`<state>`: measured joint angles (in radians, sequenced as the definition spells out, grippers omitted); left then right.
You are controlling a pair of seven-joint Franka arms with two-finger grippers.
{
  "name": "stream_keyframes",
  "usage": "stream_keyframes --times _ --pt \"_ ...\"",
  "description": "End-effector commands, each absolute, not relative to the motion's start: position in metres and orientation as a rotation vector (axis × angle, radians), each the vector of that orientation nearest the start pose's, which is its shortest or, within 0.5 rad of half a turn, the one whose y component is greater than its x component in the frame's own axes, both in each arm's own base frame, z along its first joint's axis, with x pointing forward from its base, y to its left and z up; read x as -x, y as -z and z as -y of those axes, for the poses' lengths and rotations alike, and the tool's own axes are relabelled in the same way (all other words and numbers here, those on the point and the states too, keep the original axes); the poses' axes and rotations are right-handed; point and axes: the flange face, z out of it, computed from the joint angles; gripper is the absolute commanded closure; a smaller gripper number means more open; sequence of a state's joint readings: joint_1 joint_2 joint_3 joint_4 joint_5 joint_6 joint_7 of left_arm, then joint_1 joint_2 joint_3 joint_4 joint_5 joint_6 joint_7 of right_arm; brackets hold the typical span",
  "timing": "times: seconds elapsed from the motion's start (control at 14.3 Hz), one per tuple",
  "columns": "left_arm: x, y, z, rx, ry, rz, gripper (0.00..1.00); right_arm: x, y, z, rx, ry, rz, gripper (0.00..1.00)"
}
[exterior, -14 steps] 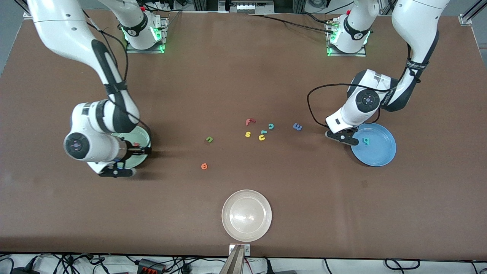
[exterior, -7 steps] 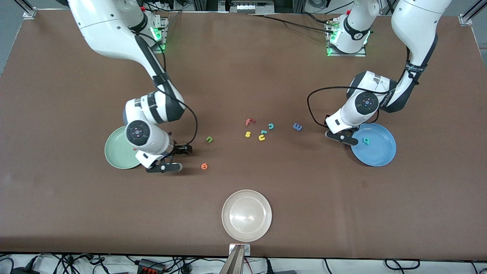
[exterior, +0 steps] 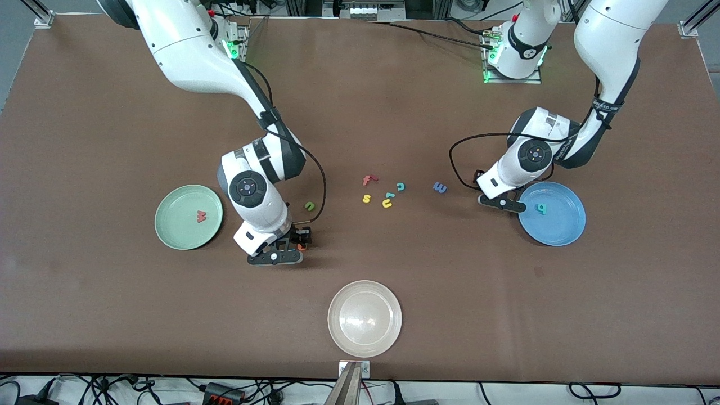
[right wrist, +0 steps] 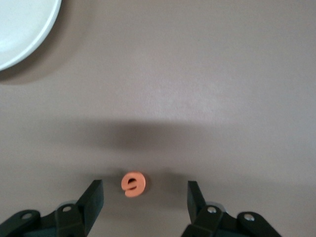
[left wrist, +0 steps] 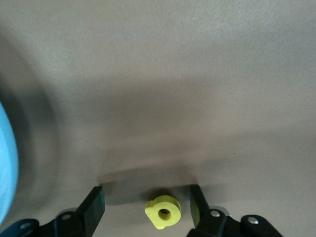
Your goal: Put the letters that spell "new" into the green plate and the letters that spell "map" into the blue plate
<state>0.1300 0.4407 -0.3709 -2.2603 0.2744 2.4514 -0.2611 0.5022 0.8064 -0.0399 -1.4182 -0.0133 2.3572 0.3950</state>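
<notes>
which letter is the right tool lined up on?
The orange "e", lying between the open right tool's fingers, apart from the cluster and nearest the front camera.

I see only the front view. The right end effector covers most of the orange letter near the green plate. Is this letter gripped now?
Observer: No. In the right wrist view the orange "e" lies flat on the table between the open fingers of the right end effector, and it touches neither of them.
Operator: And the left end effector, beside the blue plate? I see nothing under it.
Observer: The left wrist view shows a yellow letter with a round hole. It lies on the table between the open fingers, not in the plate.
Operator: Which letter is it?
Observer: Probably the "a", but that angle does not let me be sure.
</notes>
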Motion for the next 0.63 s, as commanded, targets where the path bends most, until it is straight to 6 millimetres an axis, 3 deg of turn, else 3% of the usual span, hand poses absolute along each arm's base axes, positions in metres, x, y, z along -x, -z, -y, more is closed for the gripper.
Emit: stream_keyframes --times 0.0,0.14,0.28,0.42,0.56 --pt "-0.492 -0.161 0.135 3.064 -0.313 -0.278 0.56 -0.659 -0.209 -0.351 3.127 0.230 0.170 0.26" --pt "-0.493 -0.165 0.135 3.059 -0.310 -0.284 0.74 -0.655 -0.196 -0.353 3.137 0.211 0.193 0.27" --pt "-0.497 -0.179 0.135 3.047 -0.297 -0.298 0.75 -0.646 -0.186 -0.364 3.149 0.200 0.232 0.27" --pt "-0.499 -0.192 0.134 3.018 -0.318 -0.300 0.75 -0.648 -0.186 -0.362 3.160 0.210 0.250 0.29" --pt "-0.504 -0.206 0.138 3.002 -0.322 -0.310 0.74 -0.647 -0.179 -0.361 3.172 0.207 0.269 0.40"
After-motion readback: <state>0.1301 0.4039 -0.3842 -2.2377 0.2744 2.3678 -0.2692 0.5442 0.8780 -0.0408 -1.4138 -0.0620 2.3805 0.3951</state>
